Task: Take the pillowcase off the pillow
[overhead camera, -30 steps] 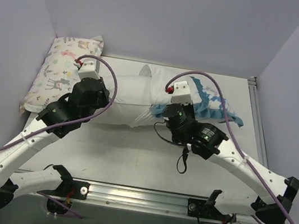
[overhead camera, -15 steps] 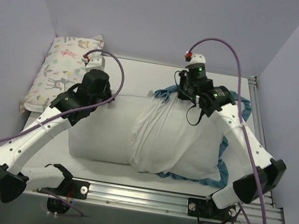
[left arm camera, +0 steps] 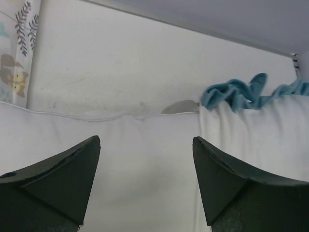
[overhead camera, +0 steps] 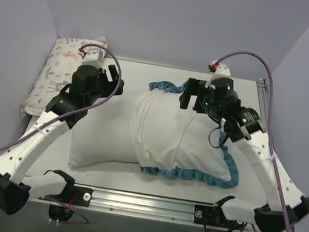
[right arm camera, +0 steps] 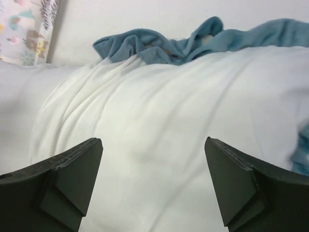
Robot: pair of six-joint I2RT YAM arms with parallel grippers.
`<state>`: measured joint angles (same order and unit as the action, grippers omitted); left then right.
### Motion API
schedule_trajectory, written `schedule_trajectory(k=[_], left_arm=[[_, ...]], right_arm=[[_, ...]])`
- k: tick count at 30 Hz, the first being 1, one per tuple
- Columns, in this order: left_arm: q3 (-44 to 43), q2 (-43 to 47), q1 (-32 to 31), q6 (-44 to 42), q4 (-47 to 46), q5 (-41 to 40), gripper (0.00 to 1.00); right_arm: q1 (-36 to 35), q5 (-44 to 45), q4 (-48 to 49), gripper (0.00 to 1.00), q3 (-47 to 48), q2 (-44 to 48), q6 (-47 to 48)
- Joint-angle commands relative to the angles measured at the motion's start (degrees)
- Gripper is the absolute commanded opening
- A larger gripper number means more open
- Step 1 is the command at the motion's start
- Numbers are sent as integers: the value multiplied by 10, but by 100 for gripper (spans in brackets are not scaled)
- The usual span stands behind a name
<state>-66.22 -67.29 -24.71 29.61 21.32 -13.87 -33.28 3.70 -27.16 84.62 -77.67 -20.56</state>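
Pillowcase [overhead camera: 180,138]: lies on the middle and right part of the table, plain white face up. It covers the right part of the pillow and is creased near its open left end.
Frilled edge [overhead camera: 192,175]: teal-blue, runs along the near side, the right side and the far left corner of the cover.
Pillow [overhead camera: 100,140]: plain white and plump. Its left part comes out of the cover and lies bare on the table.
Right gripper [overhead camera: 186,94]: over the far edge of the pillowcase, just beside the bunched frill. In the wrist view its fingers [right arm camera: 67,179] are spread wide over the white cloth, with nothing between them.
Left gripper [overhead camera: 114,81]: over the far left part of the bare pillow. Its fingers [left arm camera: 58,179] are also spread wide and hold nothing. If they touch the pillow, I cannot tell.
Small printed pillow [overhead camera: 61,72]: pastel animal print, at the far left edge, against the wall.
Table [overhead camera: 144,70]: white, bare strip behind the pillow.
Walls [overhead camera: 170,18]: pale purple, on three sides.
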Motion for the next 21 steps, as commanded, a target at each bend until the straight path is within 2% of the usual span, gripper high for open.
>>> schedule_trajectory(k=[1,4,7,9,10,14,16,19,21], left_arm=[[-39,48,0,-24,-25,5,85],[-52,66,-10,-3,32,10,85],[-7,100,-34,39,73,-8,85],[58,132,-50,93,85,-29,85],[86,144,-60,116,86,-37,97],[216,219,-137,238,60,-76,97],[272,235,-148,283,42,-85,97],[296,233,-148,300,16,-100,97],[297,209,-146,300,0,-116,97]], right_arm=[[-3,45,-20,92,-53,63,-10],[-4,38,-27,93,-94,97,-11],[-10,28,-22,94,-125,106,-26],[-13,21,-11,94,-136,80,-35],[-25,22,-7,93,-133,68,-37],[-57,58,11,94,-112,-4,-36],[-60,61,21,94,-107,-28,-44],[-71,63,29,85,-115,-65,-52],[-77,73,29,67,-123,-71,-57]])
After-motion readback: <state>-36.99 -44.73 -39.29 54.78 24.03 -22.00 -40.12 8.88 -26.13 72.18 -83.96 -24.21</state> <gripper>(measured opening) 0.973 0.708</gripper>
